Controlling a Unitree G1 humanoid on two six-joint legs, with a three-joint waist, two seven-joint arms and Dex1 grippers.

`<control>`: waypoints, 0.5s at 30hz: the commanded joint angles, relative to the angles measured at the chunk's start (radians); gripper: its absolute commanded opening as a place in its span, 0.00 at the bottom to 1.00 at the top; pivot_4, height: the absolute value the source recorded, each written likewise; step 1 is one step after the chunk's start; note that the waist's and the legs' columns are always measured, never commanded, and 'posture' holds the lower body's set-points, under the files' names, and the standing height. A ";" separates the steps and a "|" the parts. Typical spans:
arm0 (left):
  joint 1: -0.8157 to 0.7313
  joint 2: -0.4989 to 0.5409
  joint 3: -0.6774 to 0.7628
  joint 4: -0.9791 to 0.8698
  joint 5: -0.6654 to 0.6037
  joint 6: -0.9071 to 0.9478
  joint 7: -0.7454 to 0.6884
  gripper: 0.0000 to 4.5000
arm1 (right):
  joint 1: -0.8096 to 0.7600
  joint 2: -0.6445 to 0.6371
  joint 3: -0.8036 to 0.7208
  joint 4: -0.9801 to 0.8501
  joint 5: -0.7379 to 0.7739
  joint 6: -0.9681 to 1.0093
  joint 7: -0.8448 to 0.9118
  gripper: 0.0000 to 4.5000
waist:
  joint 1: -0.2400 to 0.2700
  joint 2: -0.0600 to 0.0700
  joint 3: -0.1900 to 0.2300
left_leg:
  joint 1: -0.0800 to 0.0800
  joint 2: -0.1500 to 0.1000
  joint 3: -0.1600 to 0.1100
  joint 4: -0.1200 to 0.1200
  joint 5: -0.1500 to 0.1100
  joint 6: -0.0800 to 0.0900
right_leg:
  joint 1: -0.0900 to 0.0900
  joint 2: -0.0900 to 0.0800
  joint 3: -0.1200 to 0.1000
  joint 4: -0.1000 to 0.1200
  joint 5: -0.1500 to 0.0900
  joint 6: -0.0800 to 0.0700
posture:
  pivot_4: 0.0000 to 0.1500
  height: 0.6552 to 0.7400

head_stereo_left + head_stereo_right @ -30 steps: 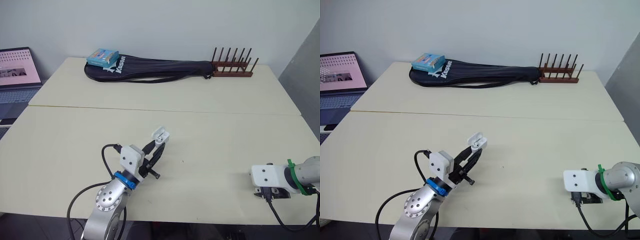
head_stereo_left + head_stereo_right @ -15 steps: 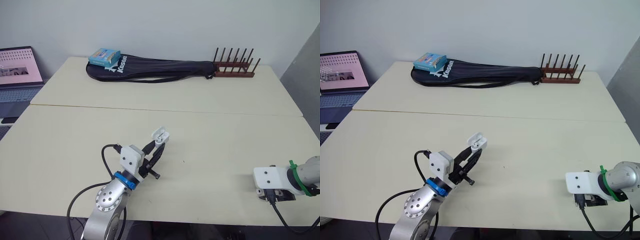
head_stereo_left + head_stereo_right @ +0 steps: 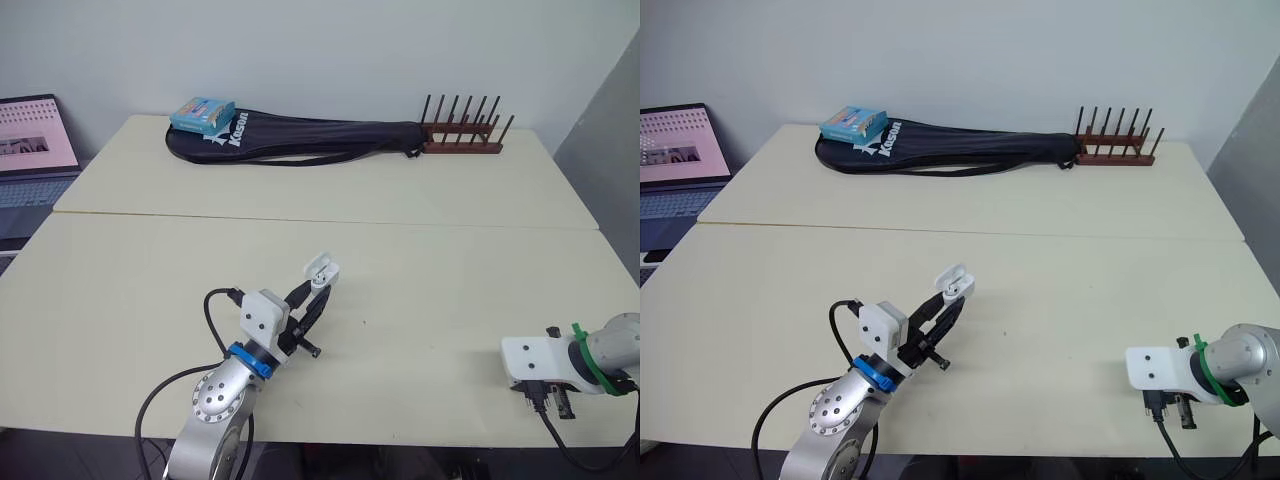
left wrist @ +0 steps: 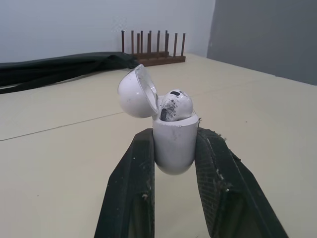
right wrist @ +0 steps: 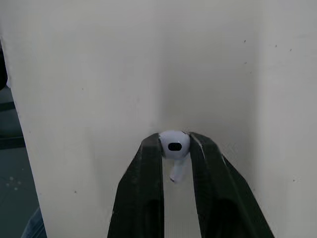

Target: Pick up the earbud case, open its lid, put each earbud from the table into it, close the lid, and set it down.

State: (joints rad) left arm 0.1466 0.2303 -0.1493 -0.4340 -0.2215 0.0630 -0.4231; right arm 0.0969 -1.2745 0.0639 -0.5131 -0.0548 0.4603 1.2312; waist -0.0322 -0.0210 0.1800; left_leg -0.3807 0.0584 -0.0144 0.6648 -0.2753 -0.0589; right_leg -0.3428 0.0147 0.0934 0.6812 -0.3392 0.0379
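White earbud case [image 4: 173, 144]: upright between the two black fingers of the left pincer [image 3: 312, 296], over the front slab of the worktop [image 3: 450, 290], well apart from the black racket bag [image 3: 310, 140] and on the robot's side of it.
Lid [image 4: 134, 91]: swung open and tilted back on its hinge.
First earbud [image 4: 176, 104]: seated in the case's mouth, its head poking out.
Left pincer: pinching the case by its two sides.
Second earbud [image 5: 173, 145]: clamped by its head in the right pincer [image 5: 174, 140], stem free between the fingers, far from the racket bag, towards the robot's right, by the worktop's near edge.
Racket bag: along the far slab, with a blue box [image 3: 203, 112] on its left end and a wooden peg rack [image 3: 462, 135] at its right end.
Laptop [image 3: 35, 135]: beyond the bag's left end.
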 commanded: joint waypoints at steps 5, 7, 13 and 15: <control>-0.015 -0.006 -0.003 -0.030 0.000 -0.012 0.003 0.17 | -0.049 0.004 -0.016 -0.039 0.036 0.013 0.014 0.09 | 0.003 0.000 0.000 | -0.001 0.000 0.000 0.000 0.000 0.000 | -0.001 0.000 0.000 0.000 0.000 0.000 | 1.00 0.85; -0.018 -0.006 -0.004 -0.027 0.000 -0.015 0.001 0.17 | -0.079 0.010 -0.020 -0.037 0.048 0.007 0.013 0.09 | 0.003 0.000 0.000 | -0.001 0.000 0.000 0.000 0.000 0.000 | -0.001 0.000 0.000 0.000 0.000 0.000 | 1.00 0.85; -0.052 -0.011 -0.004 0.002 -0.003 -0.028 -0.010 0.17 | -0.306 0.195 0.011 -0.028 0.131 0.046 -0.063 0.09 | 0.000 -0.001 0.001 | 0.000 0.000 -0.001 0.000 0.000 0.000 | 0.000 0.001 0.000 0.000 0.000 0.000 | 1.00 0.85; -0.069 -0.011 -0.002 0.012 -0.005 -0.032 -0.015 0.17 | -0.381 0.308 0.016 -0.047 0.184 0.058 -0.113 0.09 | 0.001 -0.001 0.001 | -0.001 0.000 -0.001 0.000 0.000 0.000 | -0.001 0.001 -0.001 0.000 0.000 0.000 | 1.00 0.85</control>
State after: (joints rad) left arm 0.0962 0.2243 -0.1479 -0.4156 -0.2218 0.0551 -0.4298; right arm -0.2448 -1.0125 0.0809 -0.5254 0.0829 0.5096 1.1595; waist -0.0307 -0.0225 0.1810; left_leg -0.3816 0.0586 -0.0158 0.6644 -0.2753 -0.0590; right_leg -0.3434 0.0154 0.0925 0.6812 -0.3391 0.0378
